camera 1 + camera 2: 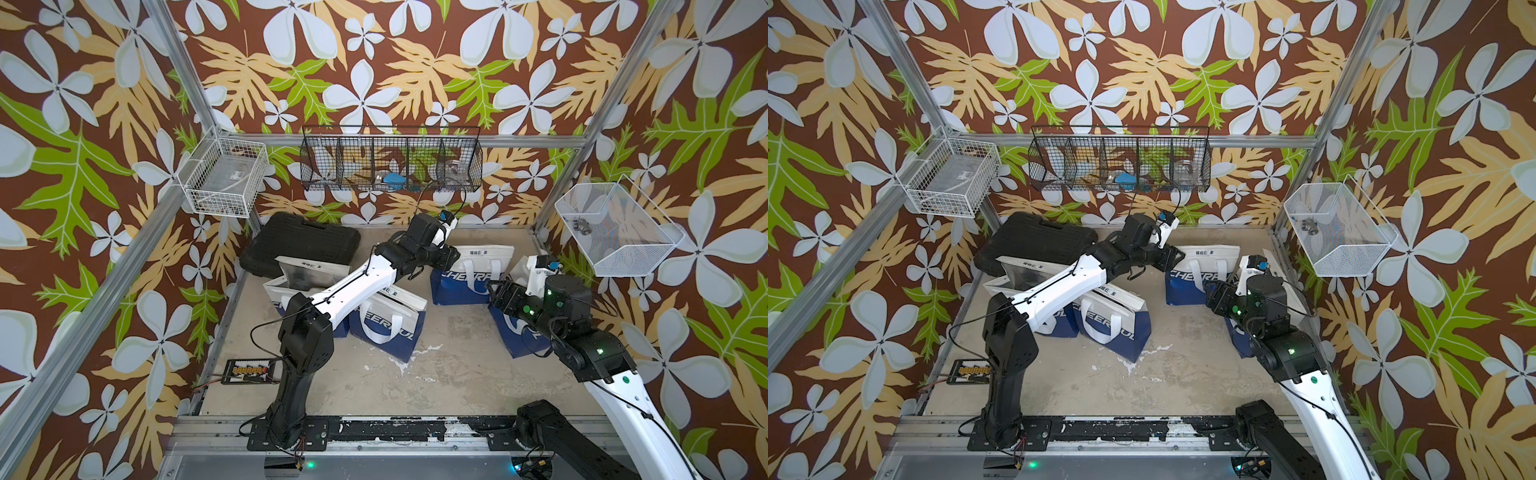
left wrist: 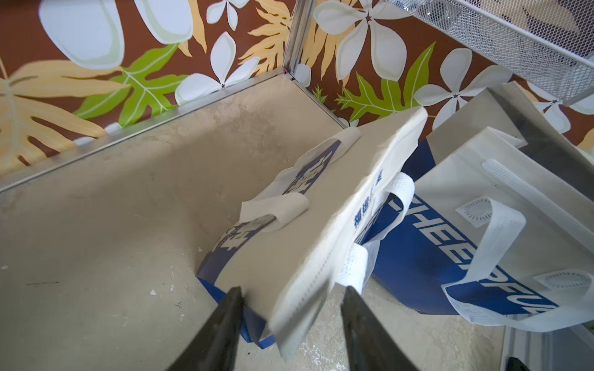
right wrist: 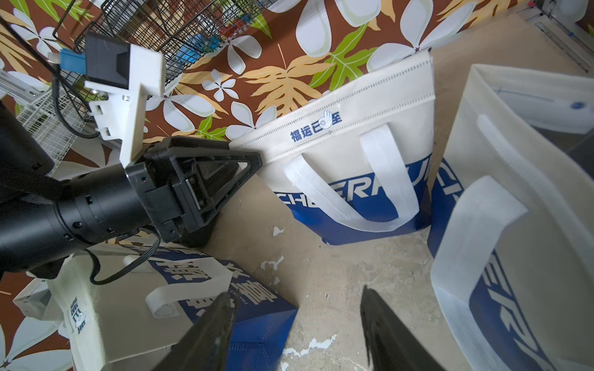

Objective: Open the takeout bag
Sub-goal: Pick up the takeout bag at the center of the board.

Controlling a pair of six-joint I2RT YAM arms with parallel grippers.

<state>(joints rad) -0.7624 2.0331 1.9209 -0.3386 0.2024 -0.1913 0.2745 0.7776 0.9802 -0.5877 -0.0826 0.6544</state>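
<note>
The takeout bag (image 1: 482, 255) stands upright below the black wire basket (image 1: 357, 166), one corner of its closed top edge between the left gripper's (image 2: 292, 290) parted jaws. The right gripper (image 3: 299, 295) hangs open and empty, farther off.

The takeout bag (image 1: 482, 254) is cream above and royal blue below, with white lettering and white handles. The walls (image 1: 415, 83) carry a brown print of white flowers and green and tan leaves. The counter (image 1: 457, 353) is mottled beige.

Note: both top views look steeply down over my whole table (image 1: 457, 365); wrist cameras sit close, sharing one upright takeout bag (image 3: 369, 106).
</note>
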